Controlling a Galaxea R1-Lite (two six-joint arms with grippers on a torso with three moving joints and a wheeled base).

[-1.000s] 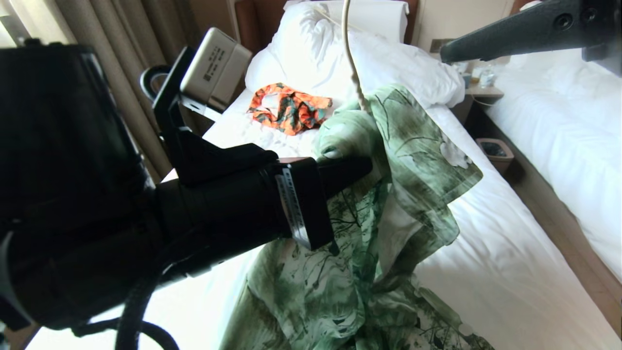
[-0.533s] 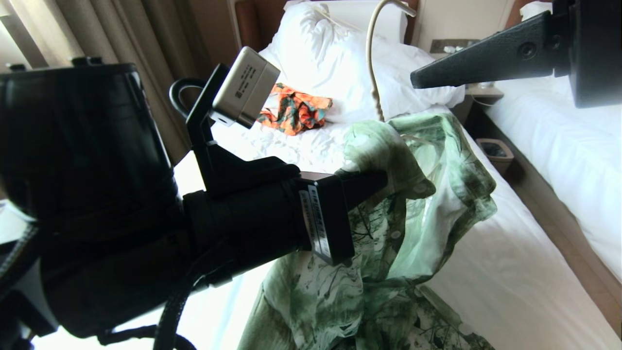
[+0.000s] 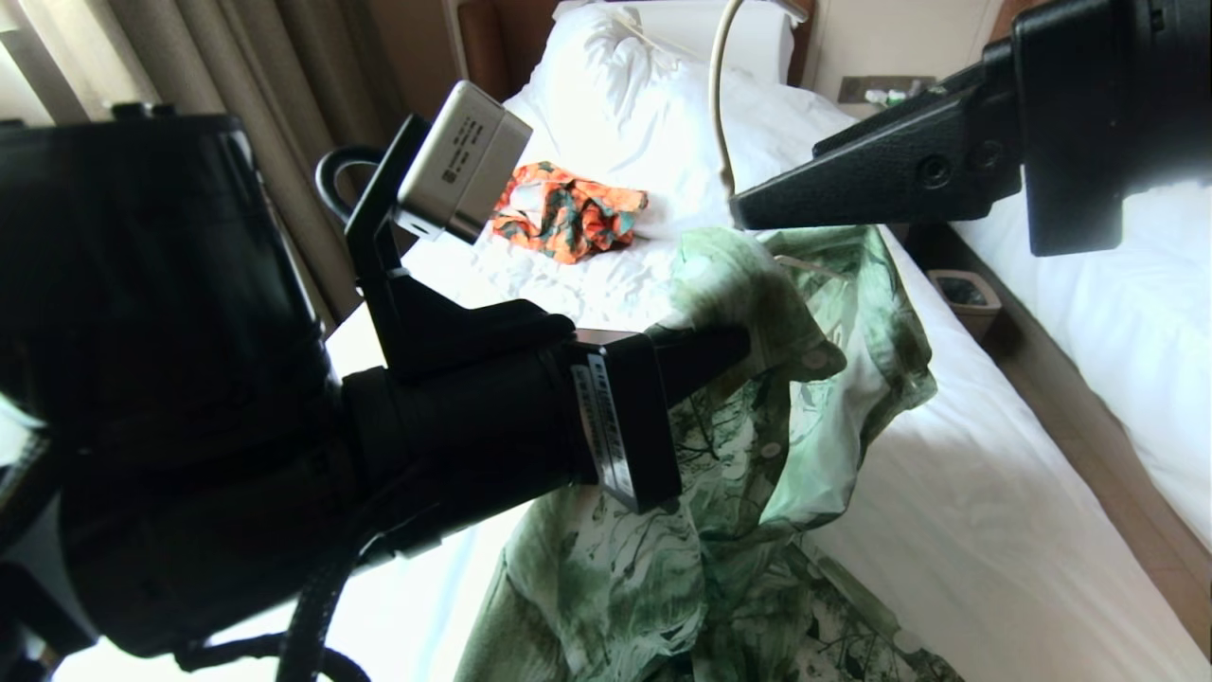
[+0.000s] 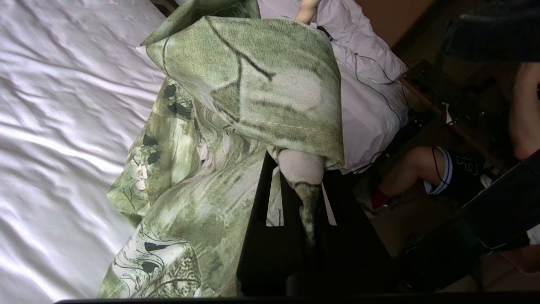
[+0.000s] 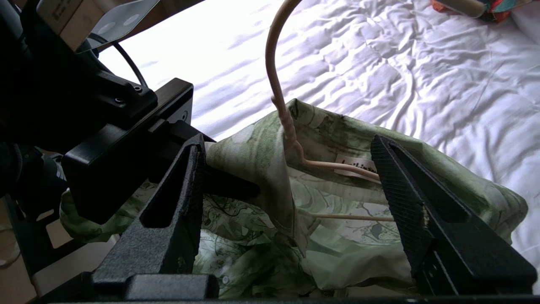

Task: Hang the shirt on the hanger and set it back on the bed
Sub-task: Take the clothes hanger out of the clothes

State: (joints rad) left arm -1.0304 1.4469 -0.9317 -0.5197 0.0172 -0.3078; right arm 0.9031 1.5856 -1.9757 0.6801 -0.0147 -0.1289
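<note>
Your left fingers pinch the shirt at its collar, above the bed; soft, limp cloth, so hold folded edges; your right fingers stand apart around the hanger; light, stiff, grip its neck.

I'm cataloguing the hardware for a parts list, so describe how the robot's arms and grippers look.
Both arms are matte black. The left arm is a thick cylinder with a white-lettered label band at the wrist, a black cable looping below and a silver-grey camera box on a black bracket. The right gripper has long tapered black fingers with ribbed inner faces and slotted cut-outs.
</note>
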